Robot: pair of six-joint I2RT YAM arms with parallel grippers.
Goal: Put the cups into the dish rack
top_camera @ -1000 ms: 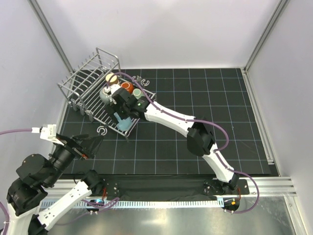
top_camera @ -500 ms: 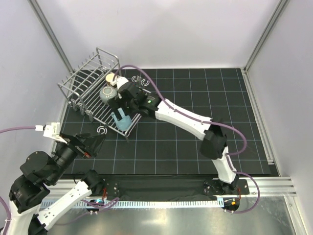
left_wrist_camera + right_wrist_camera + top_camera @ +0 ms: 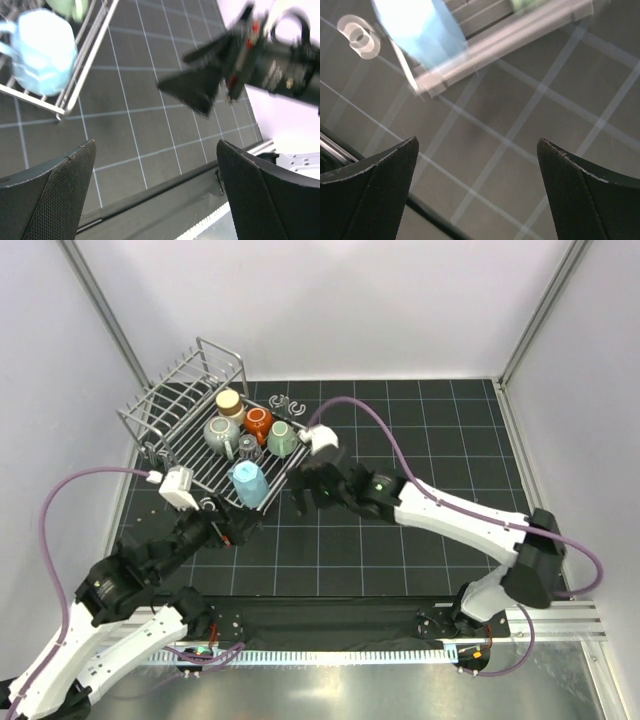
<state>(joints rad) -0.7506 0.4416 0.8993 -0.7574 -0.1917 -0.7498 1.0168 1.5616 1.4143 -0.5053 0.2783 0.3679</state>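
The silver wire dish rack (image 3: 165,415) stands at the back left. In it are a beige cup (image 3: 229,400), an orange-red cup (image 3: 258,421), a grey mug (image 3: 220,433), a mint green cup (image 3: 281,438) and a light blue cup (image 3: 248,484) lying at the near corner. My right gripper (image 3: 309,494) is open and empty, just right of the rack; its wrist view shows the light blue cup (image 3: 417,25) and the rack edge (image 3: 510,45). My left gripper (image 3: 236,528) is open and empty, just in front of the rack. The left wrist view shows the light blue cup (image 3: 37,50).
Small grey C-shaped clips lie on the black grid mat behind the rack (image 3: 284,403) and at its near corner (image 3: 209,505), the latter also in the right wrist view (image 3: 357,37). The right gripper shows blurred in the left wrist view (image 3: 210,85). Walls enclose the mat.
My right gripper let go of the light blue cup in the rack and drew back to the right. My left arm swung forward toward the rack's near corner.
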